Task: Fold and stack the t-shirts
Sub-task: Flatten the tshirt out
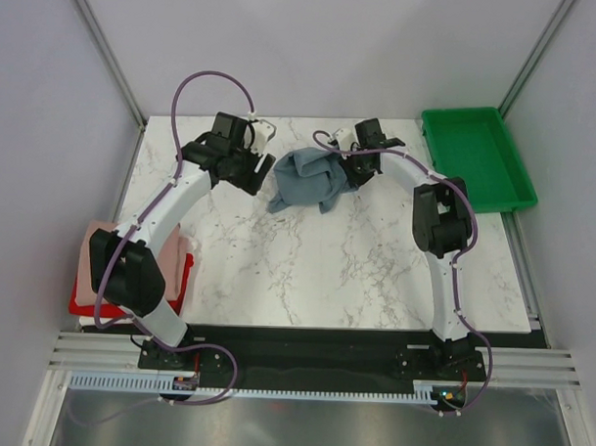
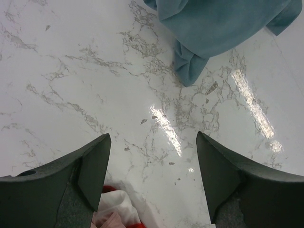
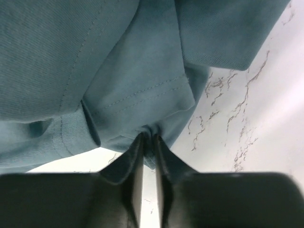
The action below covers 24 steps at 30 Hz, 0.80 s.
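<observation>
Right gripper (image 3: 148,138) pinches blue-grey t-shirt (image 3: 95,57) fold at its tips; lift gently to spread. Left gripper (image 2: 153,137) wide open, empty, shirt ahead.

White arm links (image 1: 176,204), black joints (image 1: 440,218), looping purple cables (image 1: 210,76) — dark, wedge-shaped fingers (image 2: 95,166).

The overhead camera looks down from behind the arms across the whole surface (image 1: 326,273). Both wrist cameras sit close, facing down; all share the blue-grey t-shirt (image 1: 304,181).
</observation>
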Each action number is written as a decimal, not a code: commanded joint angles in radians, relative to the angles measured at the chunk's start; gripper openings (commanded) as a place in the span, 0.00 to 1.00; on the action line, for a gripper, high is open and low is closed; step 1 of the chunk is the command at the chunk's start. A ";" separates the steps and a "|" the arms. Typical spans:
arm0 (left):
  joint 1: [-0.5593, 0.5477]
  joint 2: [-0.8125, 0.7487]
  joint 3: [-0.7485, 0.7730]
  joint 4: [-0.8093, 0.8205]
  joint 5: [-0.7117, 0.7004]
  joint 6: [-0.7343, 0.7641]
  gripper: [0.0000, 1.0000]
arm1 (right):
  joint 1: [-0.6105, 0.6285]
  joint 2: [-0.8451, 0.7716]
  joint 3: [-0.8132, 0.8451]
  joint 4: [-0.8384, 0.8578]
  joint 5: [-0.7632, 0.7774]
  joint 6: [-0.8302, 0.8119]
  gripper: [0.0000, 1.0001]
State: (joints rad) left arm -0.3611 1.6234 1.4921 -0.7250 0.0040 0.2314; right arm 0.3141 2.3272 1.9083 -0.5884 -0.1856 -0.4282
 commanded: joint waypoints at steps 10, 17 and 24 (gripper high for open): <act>0.016 -0.022 0.043 0.059 -0.025 0.037 0.80 | 0.008 -0.222 0.076 0.012 0.046 -0.087 0.04; 0.080 -0.082 0.068 0.128 -0.015 0.042 0.80 | 0.106 -0.373 0.238 0.006 0.072 -0.240 0.02; 0.106 -0.212 -0.018 0.249 -0.032 0.048 0.80 | 0.275 -0.523 0.267 -0.005 0.098 -0.382 0.01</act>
State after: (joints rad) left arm -0.2588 1.4845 1.4883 -0.5831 -0.0093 0.2523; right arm 0.5259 1.8729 2.1452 -0.5999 -0.1059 -0.7151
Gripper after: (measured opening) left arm 0.799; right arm 0.058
